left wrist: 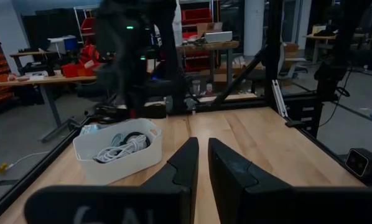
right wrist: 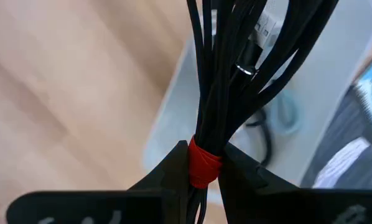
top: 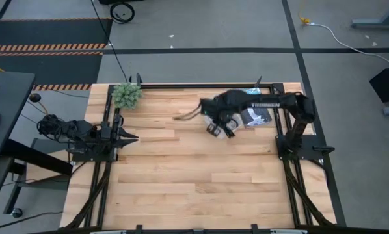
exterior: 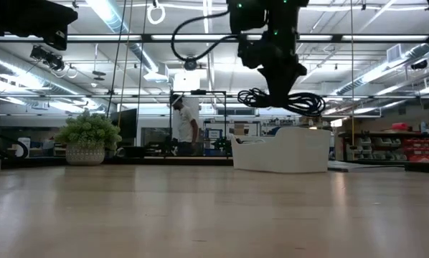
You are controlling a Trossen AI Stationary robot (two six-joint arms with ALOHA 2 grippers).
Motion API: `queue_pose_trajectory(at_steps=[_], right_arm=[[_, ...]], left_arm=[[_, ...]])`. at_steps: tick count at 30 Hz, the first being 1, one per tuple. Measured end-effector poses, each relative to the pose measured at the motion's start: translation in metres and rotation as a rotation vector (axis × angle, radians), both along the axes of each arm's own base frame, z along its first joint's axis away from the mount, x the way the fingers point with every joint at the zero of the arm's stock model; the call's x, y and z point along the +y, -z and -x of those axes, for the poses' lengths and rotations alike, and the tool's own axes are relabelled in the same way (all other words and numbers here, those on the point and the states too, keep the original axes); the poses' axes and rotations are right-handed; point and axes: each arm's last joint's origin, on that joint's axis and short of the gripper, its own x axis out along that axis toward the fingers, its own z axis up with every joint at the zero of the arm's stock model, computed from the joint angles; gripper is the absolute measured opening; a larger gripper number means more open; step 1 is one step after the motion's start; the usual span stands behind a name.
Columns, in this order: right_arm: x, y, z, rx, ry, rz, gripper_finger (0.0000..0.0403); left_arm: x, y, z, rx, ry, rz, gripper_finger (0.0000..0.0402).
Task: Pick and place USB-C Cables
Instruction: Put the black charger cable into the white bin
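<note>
My right gripper [exterior: 280, 80] hangs high above the table, shut on the black cable bundle with a red tie [exterior: 288, 102]. The bundle is lifted clear, beside and above the white tray [exterior: 283, 149]. In the right wrist view the tray [right wrist: 173, 118] lies below the loops, with a white cable [right wrist: 348, 155] and a light blue cable [right wrist: 287, 112] inside. The left wrist view shows the tray [left wrist: 150, 132] with the white cable [left wrist: 120, 149] resting in it. My left gripper [left wrist: 202, 163] waits shut at the table's left side [top: 123, 136]. My right gripper pinches the black bundle at its red tie [right wrist: 203, 163] between the two fingers [right wrist: 167, 171]. The bundle is lifted clear of the table and tray. Its loops [exterior: 300, 104] spread out level beside the fingers.
A potted green plant [top: 127, 95] stands at the table's far left corner. A flat blue-and-black packet [right wrist: 369, 87] lies by the tray. Bare wooden tabletop [top: 201, 175] stretches across the middle and near side. A person [exterior: 188, 122] stands in the room beyond the table.
</note>
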Motion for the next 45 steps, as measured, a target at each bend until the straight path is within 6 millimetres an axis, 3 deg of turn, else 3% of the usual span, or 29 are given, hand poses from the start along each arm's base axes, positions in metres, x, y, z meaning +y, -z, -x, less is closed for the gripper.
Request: queue_pose_trajectory(at_steps=[7, 13, 35, 45], right_arm=[[-0.042, -0.002, 0.006, -0.036, -0.017, 0.029, 0.0072], [-0.059, -0.002, 0.001, -0.128, -0.018, 0.044, 0.0073], [-0.074, 0.057, 0.022, -0.033, 0.024, 0.009, 0.0076], [-0.084, 0.069, 0.035, 0.011, 0.108, -0.015, 0.0130]], left_arm=[[0.000, 0.000, 0.000, 0.000, 0.000, -0.001, 0.0043], [0.000, 0.000, 0.000, 0.000, 0.000, 0.000, 0.0043], [0.000, 0.000, 0.000, 0.000, 0.000, 0.000, 0.0043], [0.000, 0.000, 0.000, 0.000, -0.001, 0.000, 0.0043]])
